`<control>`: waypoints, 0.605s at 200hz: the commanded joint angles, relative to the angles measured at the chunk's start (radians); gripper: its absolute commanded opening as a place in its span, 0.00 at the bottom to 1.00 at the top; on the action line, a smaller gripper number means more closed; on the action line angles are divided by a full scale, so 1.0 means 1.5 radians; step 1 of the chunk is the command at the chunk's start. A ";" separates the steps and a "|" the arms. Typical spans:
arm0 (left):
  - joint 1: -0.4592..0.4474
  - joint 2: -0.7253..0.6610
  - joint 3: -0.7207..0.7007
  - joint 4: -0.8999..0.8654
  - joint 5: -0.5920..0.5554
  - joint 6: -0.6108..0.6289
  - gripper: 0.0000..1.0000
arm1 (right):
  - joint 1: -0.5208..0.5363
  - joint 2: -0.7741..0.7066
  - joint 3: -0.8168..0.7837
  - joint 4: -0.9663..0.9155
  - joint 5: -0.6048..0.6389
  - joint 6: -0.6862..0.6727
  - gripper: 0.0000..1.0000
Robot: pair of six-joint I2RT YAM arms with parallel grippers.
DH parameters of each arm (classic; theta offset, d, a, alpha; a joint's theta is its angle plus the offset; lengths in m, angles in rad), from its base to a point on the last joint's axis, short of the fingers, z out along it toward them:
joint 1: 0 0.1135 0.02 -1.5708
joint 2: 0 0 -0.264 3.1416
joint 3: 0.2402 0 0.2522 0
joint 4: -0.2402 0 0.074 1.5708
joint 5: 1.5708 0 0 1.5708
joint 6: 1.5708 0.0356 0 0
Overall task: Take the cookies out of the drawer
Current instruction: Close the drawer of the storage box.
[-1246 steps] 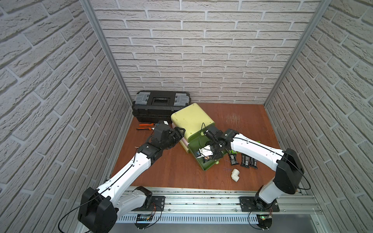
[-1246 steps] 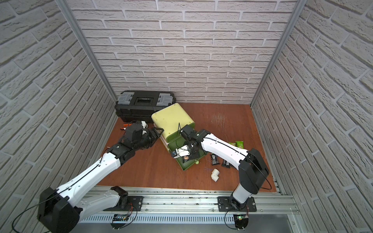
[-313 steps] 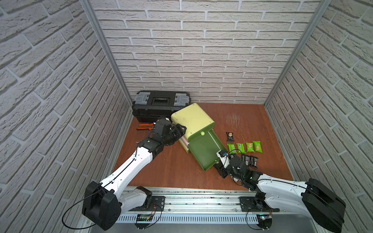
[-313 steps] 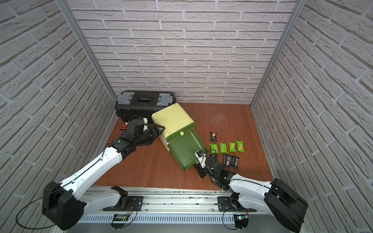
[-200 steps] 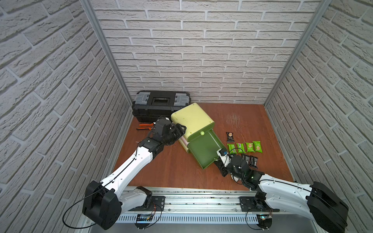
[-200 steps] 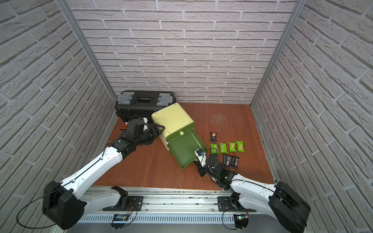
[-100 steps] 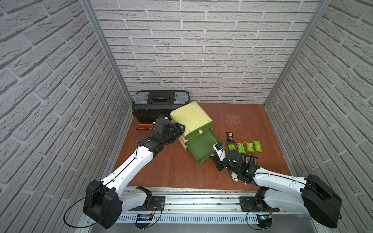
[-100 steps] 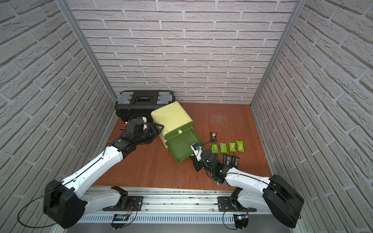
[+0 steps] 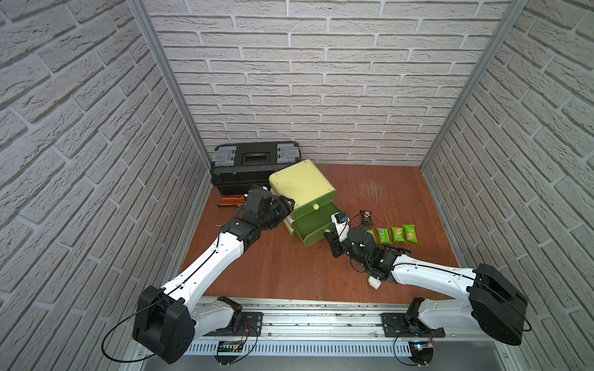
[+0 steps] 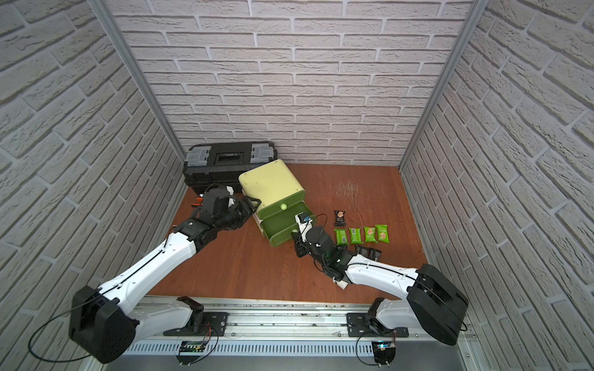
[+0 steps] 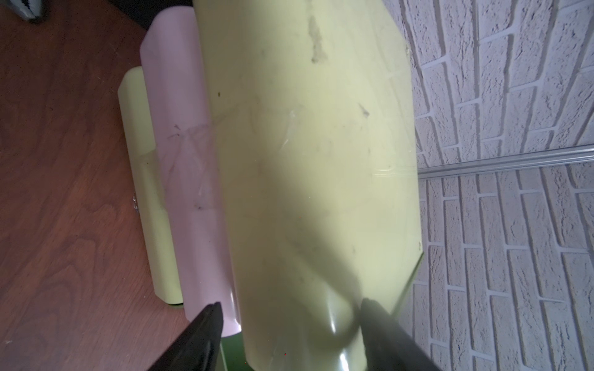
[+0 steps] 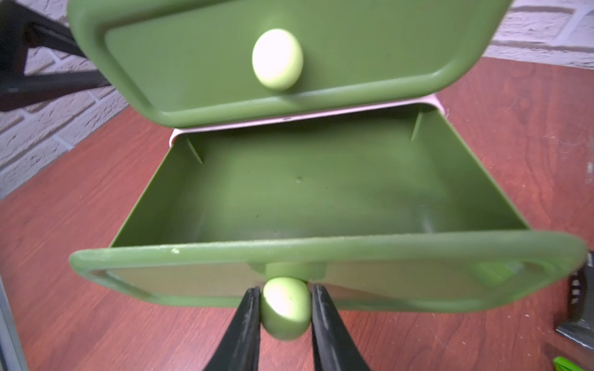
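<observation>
The cookies lie on the table right of the cabinet: a row of green packets (image 9: 397, 234) (image 10: 369, 234), one black packet (image 9: 365, 217) behind them and more black packets (image 9: 398, 250) in front. The lower green drawer (image 9: 313, 221) (image 12: 321, 247) stands partly pulled out, and its inside shows bare. My right gripper (image 12: 285, 289) (image 9: 329, 237) is shut on the drawer's pale green knob (image 12: 285, 311). My left gripper (image 11: 291, 303) (image 9: 287, 205) straddles a corner of the yellow cabinet (image 11: 305, 160) (image 10: 270, 183), its jaws wide and closed on the shell.
A black toolbox (image 9: 255, 165) stands against the back wall, with orange pliers (image 9: 229, 202) in front of it. A white pipe elbow (image 9: 374, 282) lies under my right forearm. The upper drawer (image 12: 193, 64) is closed. Brick walls close in three sides.
My right gripper has moved toward the cabinet with the knob, and the lower drawer has slid partway in. The left arm has stayed at the cabinet.
</observation>
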 commanded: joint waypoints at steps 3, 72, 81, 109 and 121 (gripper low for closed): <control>-0.001 0.008 -0.020 -0.043 0.005 0.005 0.72 | 0.026 0.008 0.040 0.040 0.036 0.033 0.08; -0.001 0.008 -0.022 -0.045 0.006 0.004 0.71 | 0.040 0.135 0.101 0.119 0.064 0.049 0.09; -0.001 0.007 -0.024 -0.045 0.006 0.004 0.71 | 0.040 0.150 0.111 0.127 0.071 0.053 0.09; -0.001 0.005 -0.027 -0.045 0.005 0.002 0.71 | 0.041 0.199 0.151 0.143 0.087 0.060 0.10; -0.002 0.004 -0.027 -0.045 0.005 0.002 0.71 | 0.042 0.218 0.169 0.149 0.094 0.063 0.10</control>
